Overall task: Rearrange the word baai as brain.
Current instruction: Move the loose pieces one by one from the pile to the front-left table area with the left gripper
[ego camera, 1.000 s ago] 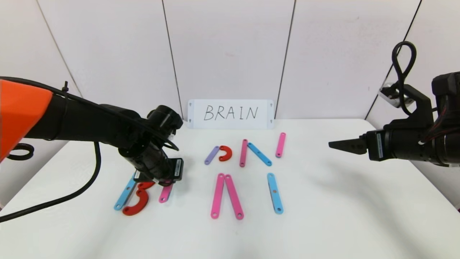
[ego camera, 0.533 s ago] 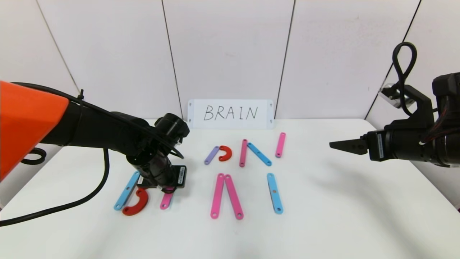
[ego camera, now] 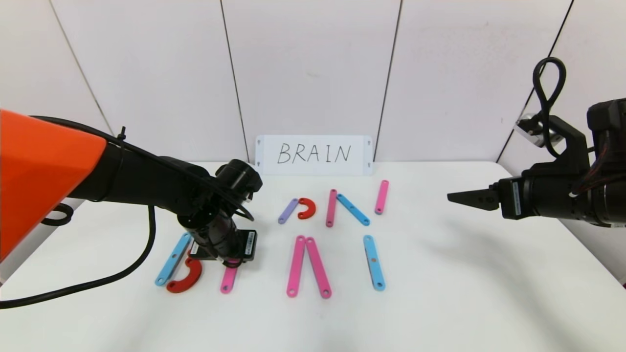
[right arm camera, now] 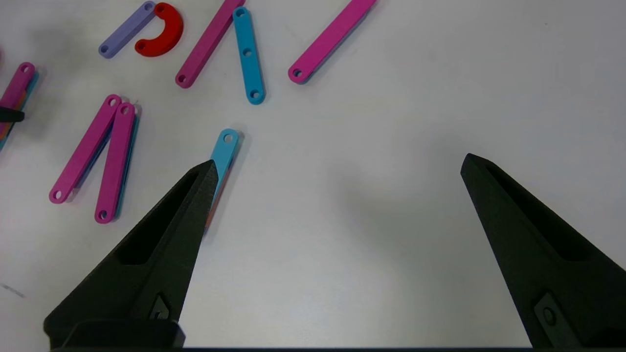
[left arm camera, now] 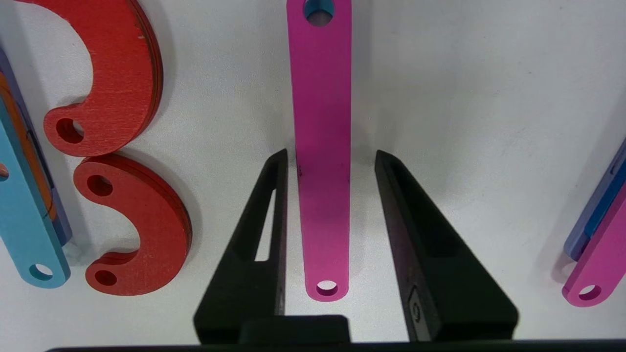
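The left gripper (left arm camera: pixel 326 161) has just let go of the pink bar (left arm camera: pixel 322 146) beside the red arcs (left arm camera: pixel 142 230), jaws now parted: R's upright placed. Right gripper (right arm camera: pixel 337 166) idles wide open.

left gripper (left arm camera: pixel 328 161) | shifts right and nearer since a second ago | jaws part, gaps now show each side of pink bar (left arm camera: pixel 322 146) | pink bar lies nearer and straighter, beside red arcs (left arm camera: pixel 132 225)
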`<state>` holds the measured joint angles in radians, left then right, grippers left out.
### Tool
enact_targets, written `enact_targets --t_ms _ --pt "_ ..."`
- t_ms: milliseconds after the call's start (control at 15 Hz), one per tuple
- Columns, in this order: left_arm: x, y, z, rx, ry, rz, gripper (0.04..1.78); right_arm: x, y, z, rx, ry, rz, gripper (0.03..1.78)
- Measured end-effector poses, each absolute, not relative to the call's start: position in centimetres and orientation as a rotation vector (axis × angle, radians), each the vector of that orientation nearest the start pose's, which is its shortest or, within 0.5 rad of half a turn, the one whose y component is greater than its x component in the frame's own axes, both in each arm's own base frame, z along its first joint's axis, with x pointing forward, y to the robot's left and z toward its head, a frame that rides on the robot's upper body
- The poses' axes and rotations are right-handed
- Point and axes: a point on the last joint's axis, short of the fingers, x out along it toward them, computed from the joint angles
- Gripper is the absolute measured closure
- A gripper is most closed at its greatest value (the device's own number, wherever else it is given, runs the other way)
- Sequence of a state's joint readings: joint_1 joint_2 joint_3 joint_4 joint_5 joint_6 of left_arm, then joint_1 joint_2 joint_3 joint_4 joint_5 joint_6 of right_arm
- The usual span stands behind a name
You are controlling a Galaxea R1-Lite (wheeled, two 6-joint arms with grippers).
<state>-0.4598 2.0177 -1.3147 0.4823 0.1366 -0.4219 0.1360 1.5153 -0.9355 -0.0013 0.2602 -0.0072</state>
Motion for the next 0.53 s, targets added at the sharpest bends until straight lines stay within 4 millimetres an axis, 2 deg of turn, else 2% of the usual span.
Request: enact_targets --t_ms 267,400,533 --pt "31.52 -15.27 12.02 -0.026 1.166 -0.041 0.46 25.3 4.05 21.12 0.029 0.58 0.387 0.07" --pt "31.46 -15.35 12.2 -0.029 1.163 -0.047 0.23 25.3 4.04 21.11 0.029 0.58 0.387 0.07" --pt "31.3 -15.6 12.57 -0.032 1.154 -0.062 0.11 25.29 4.05 21.11 0.029 0.58 0.388 0.07"
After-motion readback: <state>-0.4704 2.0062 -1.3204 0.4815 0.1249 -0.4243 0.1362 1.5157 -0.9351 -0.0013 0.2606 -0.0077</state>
